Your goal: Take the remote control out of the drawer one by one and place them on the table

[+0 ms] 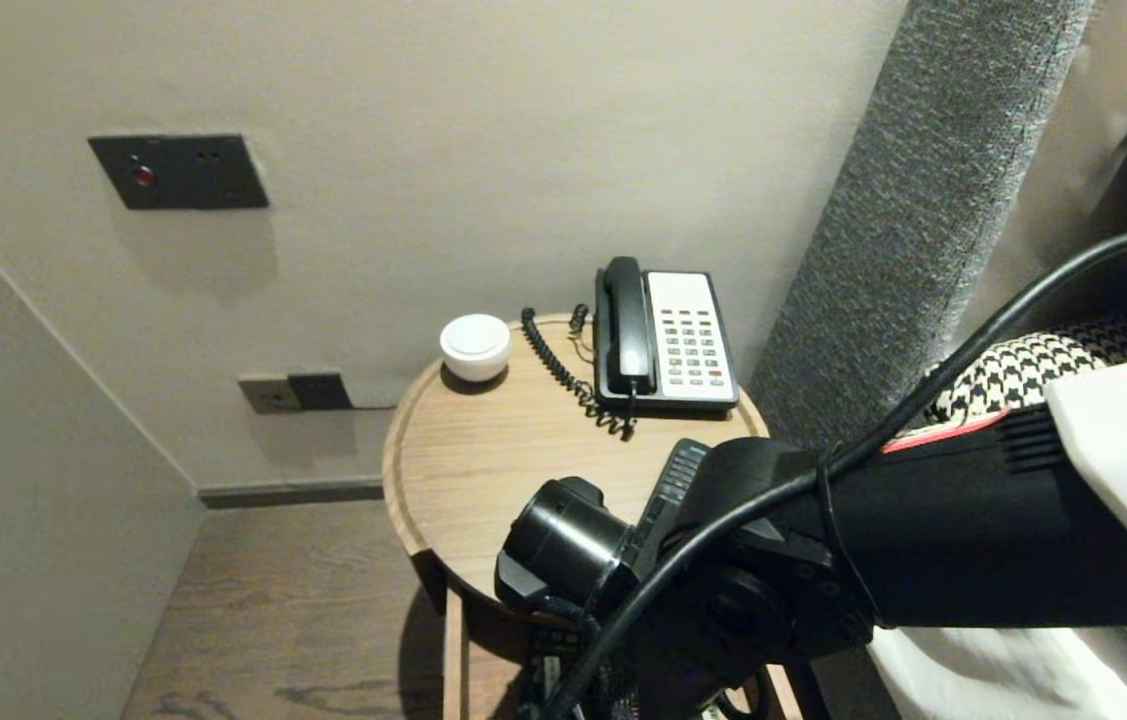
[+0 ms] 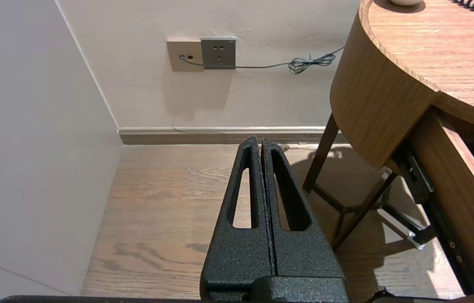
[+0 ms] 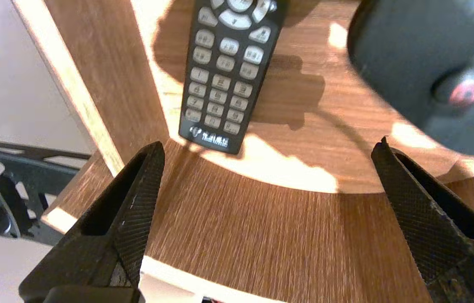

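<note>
Inside drawer [image 3: 106,75]: blk remote [image 3: 224,71].
R hand [image 3: 268,143]: fingers apart, near remote.
L hand [image 2: 261,145]: fingers together, beside table [image 2: 388,84].

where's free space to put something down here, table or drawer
Round wooden table: near half bare, between its rim, the white round object and the black-and-white desk phone; back crowded. Open wooden drawer: bare floor under the open right gripper, beside the black remote control. Left gripper parked shut beside the table.

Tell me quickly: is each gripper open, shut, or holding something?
Left gripper: shut, holding nothing, beside the round table.
Right gripper: open, holding nothing, remote control just ahead of it.
</note>
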